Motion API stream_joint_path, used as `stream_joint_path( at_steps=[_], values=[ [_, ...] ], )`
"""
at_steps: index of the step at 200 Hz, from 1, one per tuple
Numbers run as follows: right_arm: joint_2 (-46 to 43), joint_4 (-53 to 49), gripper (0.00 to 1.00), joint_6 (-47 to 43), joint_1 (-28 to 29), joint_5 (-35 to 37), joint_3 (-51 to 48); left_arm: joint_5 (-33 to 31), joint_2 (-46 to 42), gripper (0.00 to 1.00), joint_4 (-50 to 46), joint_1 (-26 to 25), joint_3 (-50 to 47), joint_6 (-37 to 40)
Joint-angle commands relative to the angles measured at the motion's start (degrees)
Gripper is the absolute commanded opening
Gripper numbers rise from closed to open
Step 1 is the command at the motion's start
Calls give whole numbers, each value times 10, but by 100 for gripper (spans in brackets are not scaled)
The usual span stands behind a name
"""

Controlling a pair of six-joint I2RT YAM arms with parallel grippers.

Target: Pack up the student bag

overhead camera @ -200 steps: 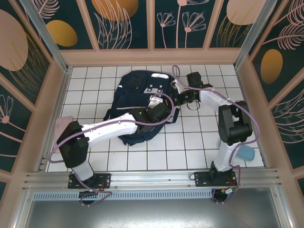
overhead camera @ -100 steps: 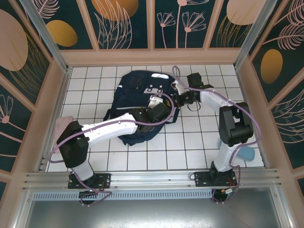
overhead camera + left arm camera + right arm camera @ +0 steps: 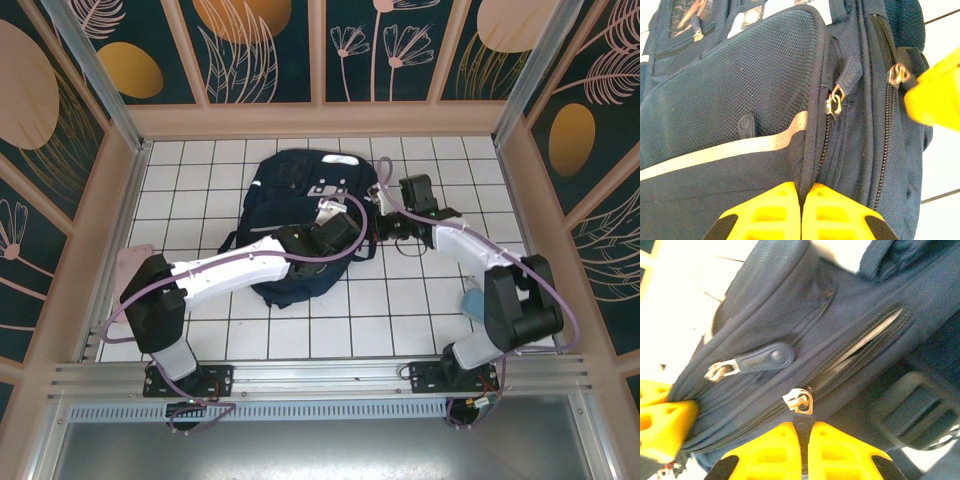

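Observation:
The navy student bag (image 3: 295, 200) lies in the middle of the tiled floor, top end toward the back wall. My left gripper (image 3: 345, 234) is shut on a fold of the bag's fabric seam (image 3: 807, 165) beside its white stripe (image 3: 740, 150). My right gripper (image 3: 379, 226) is at the bag's right side, shut on the dark pull tab of a zipper (image 3: 802, 432), just below the metal slider (image 3: 801, 401). That zipper stands partly open, with something pale inside the slot (image 3: 867, 340). A second zipper pull (image 3: 760, 359) lies loose above it.
A light blue object (image 3: 470, 298) sits on the floor beside the right arm's elbow. A pink flat thing (image 3: 124, 266) lies at the left wall. Wooden walls close in the floor on three sides.
My right gripper has shut on the zipper pull. The right arm's elbow has swung toward the near side. The left gripper has kept its hold on the bag.

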Motion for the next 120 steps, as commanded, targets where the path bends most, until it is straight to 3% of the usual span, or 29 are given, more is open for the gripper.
stream_joint_path(
  at_steps=[1, 33, 63, 120],
  values=[
    [-60, 45, 3, 84, 25, -65, -58, -10, 19, 0, 72, 23, 24, -16],
    [-111, 96, 3, 150, 33, -55, -123, 44, 35, 0, 105, 31, 43, -24],
    [-137, 72, 4, 151, 15, -5, -126, 87, 41, 5, 118, 40, 57, -23],
    [-115, 72, 1, 159, -25, -5, -109, 144, -8, 34, 123, 54, 14, -10]
  ],
)
